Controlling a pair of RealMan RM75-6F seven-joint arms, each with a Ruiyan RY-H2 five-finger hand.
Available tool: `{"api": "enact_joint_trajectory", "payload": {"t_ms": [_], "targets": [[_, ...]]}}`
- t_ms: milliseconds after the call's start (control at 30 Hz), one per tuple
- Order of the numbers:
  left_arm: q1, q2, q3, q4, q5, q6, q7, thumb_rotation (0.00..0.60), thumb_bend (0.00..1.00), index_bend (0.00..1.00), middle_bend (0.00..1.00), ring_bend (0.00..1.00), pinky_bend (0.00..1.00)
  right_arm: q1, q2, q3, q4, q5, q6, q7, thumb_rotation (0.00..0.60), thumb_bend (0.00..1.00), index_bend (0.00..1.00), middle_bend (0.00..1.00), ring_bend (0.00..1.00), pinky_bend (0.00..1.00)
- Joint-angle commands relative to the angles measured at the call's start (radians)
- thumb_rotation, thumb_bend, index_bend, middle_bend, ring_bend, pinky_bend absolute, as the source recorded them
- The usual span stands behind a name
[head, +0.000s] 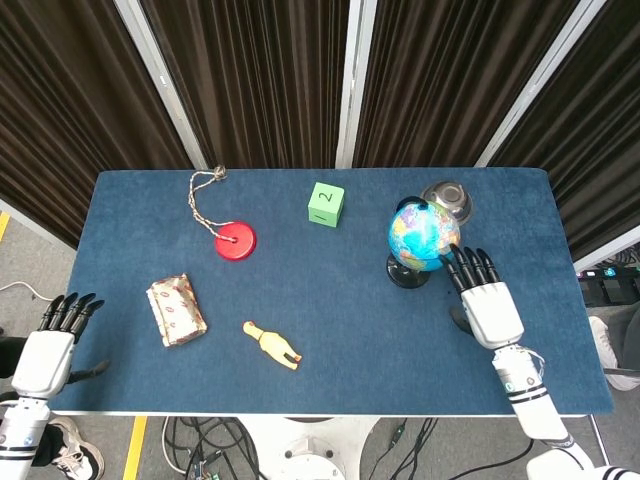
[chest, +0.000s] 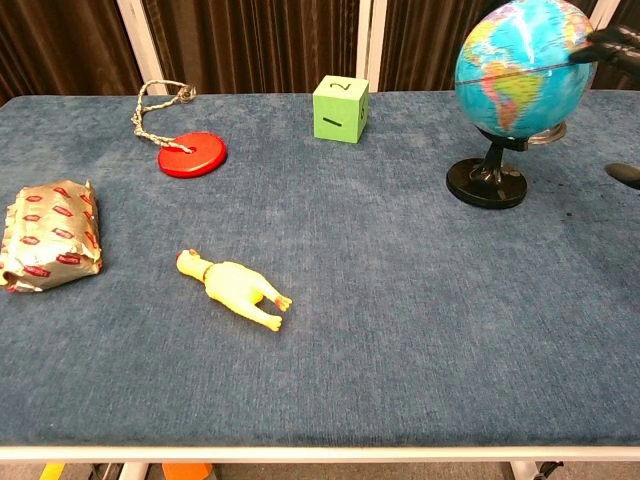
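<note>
On the blue felt-covered worktop we have the small blue desk globe on its round black base standing upright near the right far corner, just in front of a grey metal bowl. Our right hand sits just beside the globe, fingers spread and extended, holding nothing, its fingertips at the sphere's near right side; whether they touch it we cannot tell from above, and the chest view shows only dark fingertips at the edge of the picture. To work the globe well, we judge it best to keep contact light and high on the sphere, brushing sideways so the ball turns on its axis while the base stays planted and clear of the bowl. Our left hand hangs off the worktop's left edge, open and empty. Well apart lie a gold foil snack packet, a green numbered cube, a red disc on a cord and a yellow rubber chicken.
</note>
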Motion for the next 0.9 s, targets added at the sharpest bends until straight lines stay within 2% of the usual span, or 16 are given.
{"api": "enact_joint_trajectory", "payload": {"t_ms": [33,233,400,500,733,900], "targets": [[0.0,0.0,0.0,0.0,0.0,0.001,0.001,0.6,0.0,0.13,0.09,0.02,0.05,-0.014,0.006,0.016,0.02,0.058,-0.009,0.012,0.6,0.24,0.0,0.0,0.0,0.0],[0.0,0.001,0.0,-0.002,0.001,0.001,0.002,0.6,0.0,0.13,0.09,0.02,0.05,-0.049,0.004,0.036,0.025,0.148,0.011,-0.004,0.6,0.24,0.0,0.0,0.0,0.0],[0.0,0.0,-0.001,-0.004,0.002,0.003,0.006,0.6,0.0,0.13,0.09,0.02,0.05,-0.067,0.009,0.025,0.019,0.145,0.031,0.0,0.6,0.24,0.0,0.0,0.0,0.0],[0.002,0.001,-0.001,-0.006,0.001,0.007,0.007,0.6,0.0,0.13,0.09,0.02,0.05,-0.083,0.013,-0.002,0.026,0.107,0.047,0.019,0.6,0.24,0.0,0.0,0.0,0.0],[0.003,0.006,-0.003,-0.012,0.004,0.015,0.004,0.6,0.0,0.13,0.09,0.02,0.05,-0.153,0.052,-0.126,0.054,-0.033,0.1,0.108,0.6,0.24,0.0,0.0,0.0,0.0],[0.005,0.005,-0.003,-0.014,0.011,0.025,0.006,0.6,0.0,0.13,0.09,0.02,0.05,-0.213,0.051,-0.169,0.058,-0.061,0.152,0.092,0.6,0.24,0.0,0.0,0.0,0.0]]}}
